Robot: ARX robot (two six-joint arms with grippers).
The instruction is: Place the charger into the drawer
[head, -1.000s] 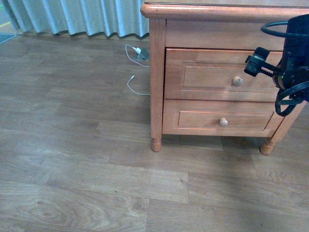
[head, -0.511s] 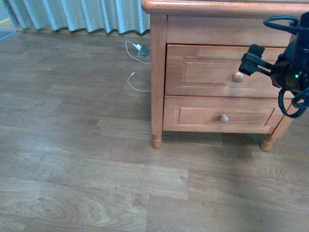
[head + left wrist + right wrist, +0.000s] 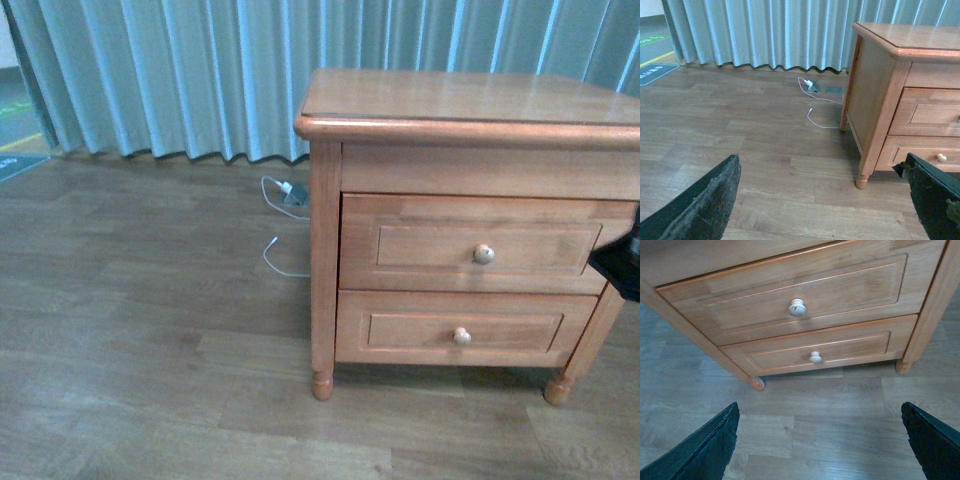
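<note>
The honey-coloured wooden nightstand (image 3: 470, 230) is being shown whole only in the front view, standing on the brown wood-plank floor (image 3: 130, 330) before the pale blue-grey pleated curtain (image 3: 200, 70). Its upper drawer (image 3: 470, 243), with a recessed panel front and one round pale wooden knob (image 3: 483, 254), is being seen fully pushed in, directly above the shorter lower drawer (image 3: 462, 328). The small white cube charger with the black cable is not being shown in any view, so its place cannot be told.

In the left wrist view the nightstand is being seen from its side, and a white-cabled charger with a grey block (image 3: 812, 86) is being shown on the floor near the curtain's hem, with its cable trailing toward the nightstand's leg. A grey floor marking with white writing (image 3: 652, 74) is being caught at the edge of that view; the writing is too small to be read.

The upper part of the right wrist view is being filled by the two drawer fronts from close by. The left gripper (image 3: 825, 200) and the right gripper (image 3: 820, 440) are each being seen with dark fingers spread wide apart and nothing between them. At the front view's right edge only a dark part of the right arm (image 3: 622, 262) is being shown.
</note>
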